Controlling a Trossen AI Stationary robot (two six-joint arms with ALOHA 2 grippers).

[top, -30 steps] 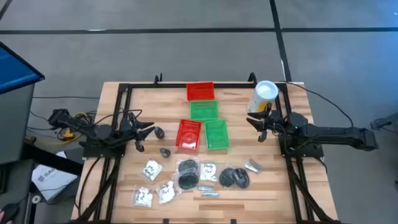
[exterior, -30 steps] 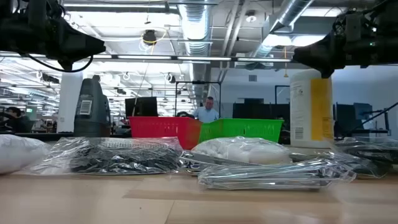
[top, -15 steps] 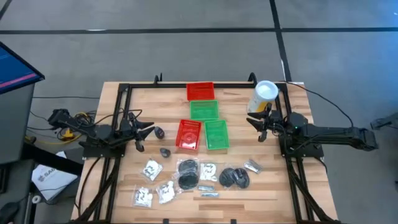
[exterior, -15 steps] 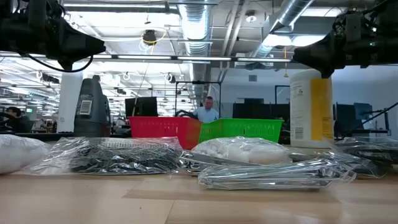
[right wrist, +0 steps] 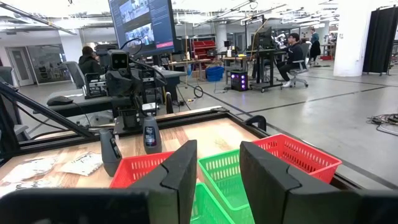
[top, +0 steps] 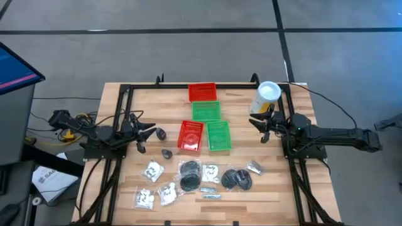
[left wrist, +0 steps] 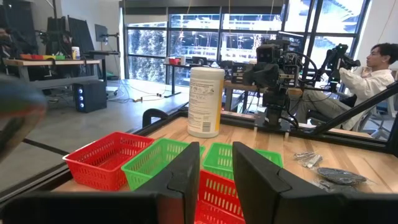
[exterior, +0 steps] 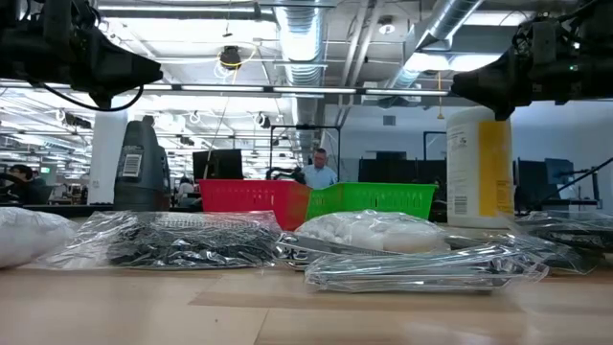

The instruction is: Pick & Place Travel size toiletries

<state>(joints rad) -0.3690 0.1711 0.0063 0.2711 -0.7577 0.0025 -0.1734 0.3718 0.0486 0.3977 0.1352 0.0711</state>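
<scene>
My left fingers (top: 143, 137) and my right fingers (top: 260, 129) are both spread apart and hold nothing, each hanging above its own side of the counter (top: 251, 188). Most of the travel size toiletries (top: 188, 177) lie crowded along the near edge, below the red and green baskets (top: 205, 125), with two small dark bottles nearer my left fingers. I judge the risk is that packets touching each other come up two together, or a slippery sachet (top: 210, 196) slides away when I close.

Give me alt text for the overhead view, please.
Four mesh baskets, two red and two green, sit mid-table, with packets of travel toiletries scattered along the near edge. The left tool and right tool hover open at either side, empty; a yellow canister stands beside the right one.
</scene>
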